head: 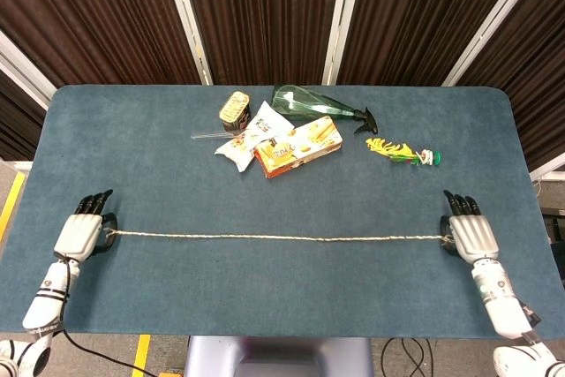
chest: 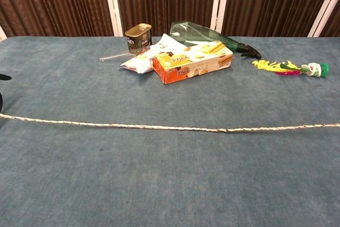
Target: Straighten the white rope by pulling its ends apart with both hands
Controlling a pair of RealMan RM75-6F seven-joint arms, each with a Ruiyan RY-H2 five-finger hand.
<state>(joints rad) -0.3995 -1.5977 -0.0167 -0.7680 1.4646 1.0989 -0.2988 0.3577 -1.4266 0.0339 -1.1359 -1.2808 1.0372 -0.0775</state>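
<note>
The white rope (head: pixel 274 237) lies nearly straight across the blue table, left to right, with a slight sag. In the chest view the white rope (chest: pixel 159 127) crosses the whole frame. My left hand (head: pixel 81 234) grips its left end at the table's left edge, knuckles up. My right hand (head: pixel 470 236) grips the right end near the right edge. In the chest view only a dark sliver of the left hand (chest: pixel 2 78) shows at the left border; the right hand is out of that frame.
At the back middle of the table (head: pixel 141 147) stand a tin can (head: pixel 234 109), a white snack bag (head: pixel 250 136), an orange biscuit box (head: pixel 298 147) and a green spray bottle (head: pixel 313 104) lying down. A yellow feathered toy (head: pixel 402 151) lies at back right.
</note>
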